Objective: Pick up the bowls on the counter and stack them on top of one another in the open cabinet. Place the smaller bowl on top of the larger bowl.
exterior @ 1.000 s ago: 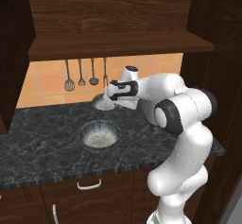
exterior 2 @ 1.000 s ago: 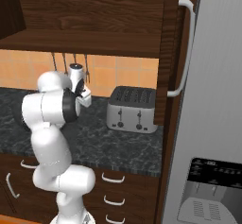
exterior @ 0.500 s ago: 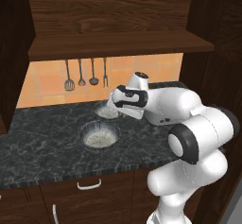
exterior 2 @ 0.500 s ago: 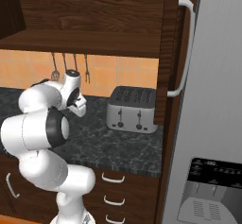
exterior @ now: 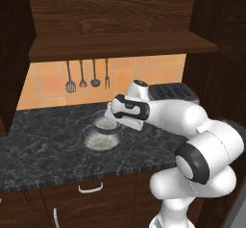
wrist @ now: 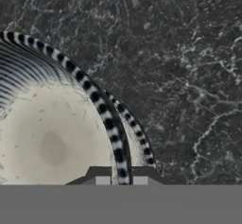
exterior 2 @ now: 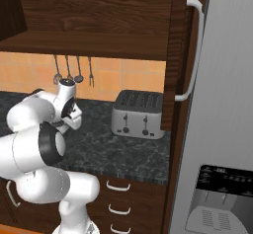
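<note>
- Small bowl (exterior: 104, 124): I see it near the middle of the left base frame, lifted over the big bowl (exterior: 101, 140), which sits on the counter (exterior: 43, 145) just below it.
- The counter is black marble with white veins and runs across the middle of both base frames; dark drawers with white handles (exterior: 91, 188) sit under it.
- An orange tiled wall (exterior: 48, 82) behind carries four hanging utensils (exterior: 86, 74), upper middle of the left base frame.
- The cabinet (exterior: 120, 42) fills the top of that frame, its plank shelf above the bowls.
- In the right base frame a silver toaster (exterior 2: 137, 113) stands on the counter at centre, with a grey fridge (exterior 2: 222, 129) along the right side.
- Hand frame: the small bowl's striped rim (wrist: 111, 128) curves from upper left down to bottom centre, passing between the two fingertips (wrist: 103, 179); its pale inside (wrist: 47, 142) fills the lower left.
- A second rim edge (wrist: 139, 135) shows just right of it, with counter beyond.
- The gripper (wrist: 121, 180) is clamped on the small bowl's rim, one finger inside the wall and one outside.
</note>
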Robot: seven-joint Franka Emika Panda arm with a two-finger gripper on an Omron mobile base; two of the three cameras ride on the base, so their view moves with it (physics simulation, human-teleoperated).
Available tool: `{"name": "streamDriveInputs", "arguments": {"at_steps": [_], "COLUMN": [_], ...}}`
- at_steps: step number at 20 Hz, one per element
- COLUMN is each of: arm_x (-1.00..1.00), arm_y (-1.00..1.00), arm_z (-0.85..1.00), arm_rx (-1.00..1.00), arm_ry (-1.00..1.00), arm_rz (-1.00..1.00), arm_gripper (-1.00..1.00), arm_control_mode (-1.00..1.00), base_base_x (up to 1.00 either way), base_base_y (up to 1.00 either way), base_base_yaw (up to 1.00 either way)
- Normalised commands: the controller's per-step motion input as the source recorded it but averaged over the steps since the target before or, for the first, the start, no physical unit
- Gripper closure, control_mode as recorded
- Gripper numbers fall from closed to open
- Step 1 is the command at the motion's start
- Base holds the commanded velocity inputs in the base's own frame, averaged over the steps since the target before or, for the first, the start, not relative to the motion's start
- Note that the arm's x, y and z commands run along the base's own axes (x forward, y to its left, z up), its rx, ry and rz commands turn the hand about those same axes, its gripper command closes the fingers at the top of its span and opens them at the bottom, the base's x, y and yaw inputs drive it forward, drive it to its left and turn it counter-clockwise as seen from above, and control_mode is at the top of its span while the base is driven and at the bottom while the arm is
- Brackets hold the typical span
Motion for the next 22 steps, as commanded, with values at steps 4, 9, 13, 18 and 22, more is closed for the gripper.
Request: {"name": "streamDriveInputs", "arguments": {"at_steps": [4, 9, 13, 18, 22], "arm_x": [-0.39, -0.04, 0.00, 0.03, 0.08], "arm_y": [0.35, 0.35, 0.10, 0.00, 0.06], "arm_z": [0.00, -0.25, -0.40, -0.37, -0.14], "arm_rx": [0.00, 0.00, -0.01, -0.02, -0.02], "arm_ry": [0.01, 0.00, 0.01, 0.00, 0.00], "arm_rz": [0.00, 0.00, 0.00, 0.00, 0.00], "arm_gripper": [1.00, 1.00, 1.00, 1.00, 1.00], "arm_control_mode": [-1.00, -1.00, -1.00, -1.00, -1.00], "base_base_x": [0.00, 0.00, 0.00, 0.00, 0.00], "base_base_y": [0.00, 0.00, 0.00, 0.00, 0.00], "base_base_yaw": [0.00, 0.00, 0.00, 0.00, 0.00]}}
